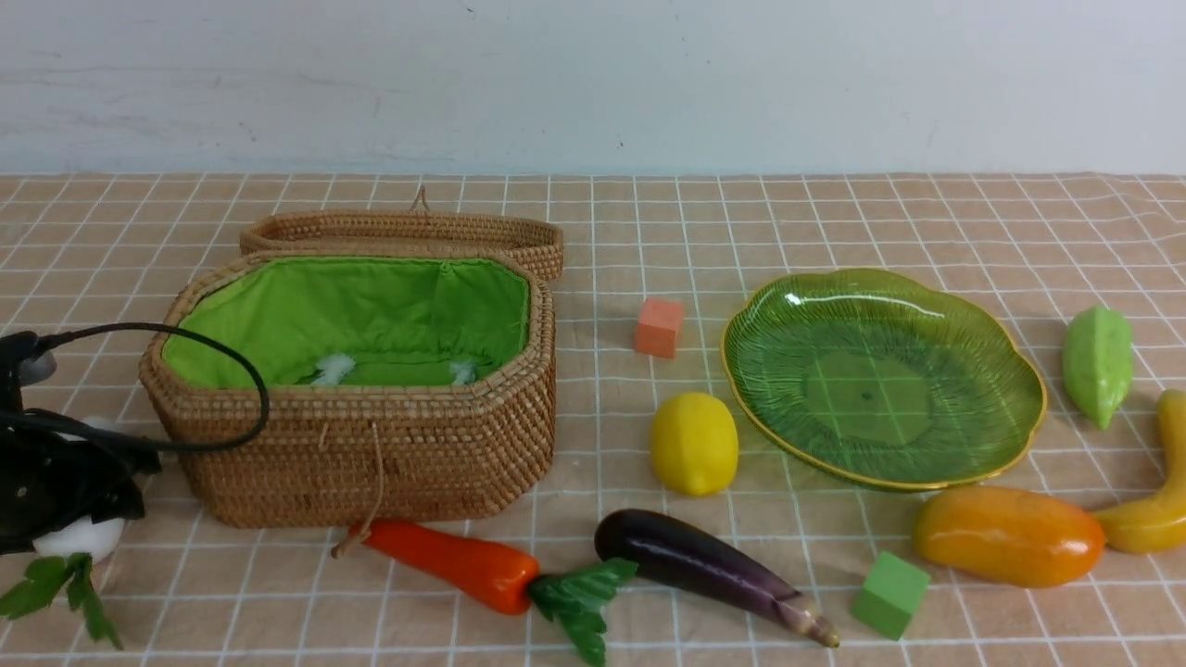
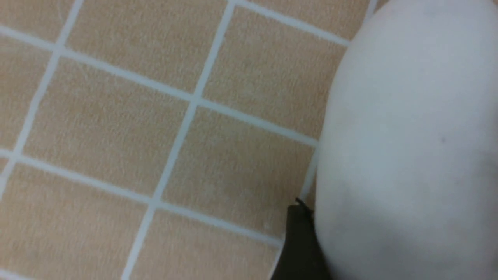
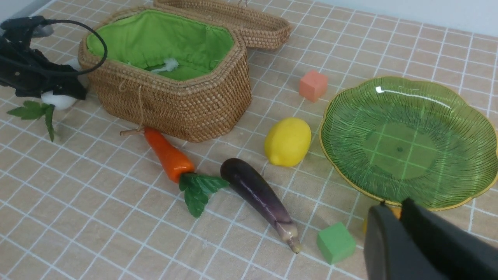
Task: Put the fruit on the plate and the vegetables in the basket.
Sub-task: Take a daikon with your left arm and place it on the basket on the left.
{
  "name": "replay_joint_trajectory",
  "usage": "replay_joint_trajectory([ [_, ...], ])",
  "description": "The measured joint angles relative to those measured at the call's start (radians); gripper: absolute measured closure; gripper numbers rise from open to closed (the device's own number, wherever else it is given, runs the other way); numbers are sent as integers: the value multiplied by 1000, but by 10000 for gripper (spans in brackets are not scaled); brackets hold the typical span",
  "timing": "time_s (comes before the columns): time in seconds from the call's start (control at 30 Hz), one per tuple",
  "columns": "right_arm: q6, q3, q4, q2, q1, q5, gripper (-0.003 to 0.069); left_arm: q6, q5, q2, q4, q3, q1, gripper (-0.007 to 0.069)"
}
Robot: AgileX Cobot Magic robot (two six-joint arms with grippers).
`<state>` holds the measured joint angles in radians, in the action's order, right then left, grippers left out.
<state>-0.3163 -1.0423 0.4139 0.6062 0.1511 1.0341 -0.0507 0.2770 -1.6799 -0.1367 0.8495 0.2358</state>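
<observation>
My left gripper (image 1: 65,500) is low at the table's far left, on the white radish (image 1: 83,537). In the left wrist view one dark finger (image 2: 299,241) lies against the radish (image 2: 408,136); the other finger is hidden. My right gripper (image 3: 393,208) is shut and empty, held high above the table. The lemon (image 1: 694,443), mango (image 1: 1008,535) and banana (image 1: 1158,500) lie around the plate (image 1: 927,306). The carrot (image 1: 454,560) and eggplant (image 1: 695,560) lie in front of the open basket (image 1: 371,445). A pale green vegetable (image 1: 1098,361) is at the plate's right.
An orange-pink cube (image 1: 659,326) sits between basket and plate. A green cube (image 1: 890,594) sits near the eggplant's tip. The left arm's black cable (image 1: 232,361) loops over the basket's left corner. The basket lid (image 1: 408,232) lies open behind it.
</observation>
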Motion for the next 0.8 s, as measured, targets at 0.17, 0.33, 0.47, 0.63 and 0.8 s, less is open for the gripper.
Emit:
replay_joint_trajectory([
  [0.17,0,0,0,1,0,0,589,40,55,219,15,5,-17,140],
  [0.33,0,0,0,1,0,-1,583,399,150,393,39,151,-173,140],
  [0.47,0,0,-4,1,0,-1,579,680,258,353,39,307,-315,140],
  [0.63,0,0,-6,1,0,-1,574,917,404,138,43,548,-414,140],
  [0.8,0,0,-7,1,0,0,574,953,426,-26,108,668,-435,140],
])
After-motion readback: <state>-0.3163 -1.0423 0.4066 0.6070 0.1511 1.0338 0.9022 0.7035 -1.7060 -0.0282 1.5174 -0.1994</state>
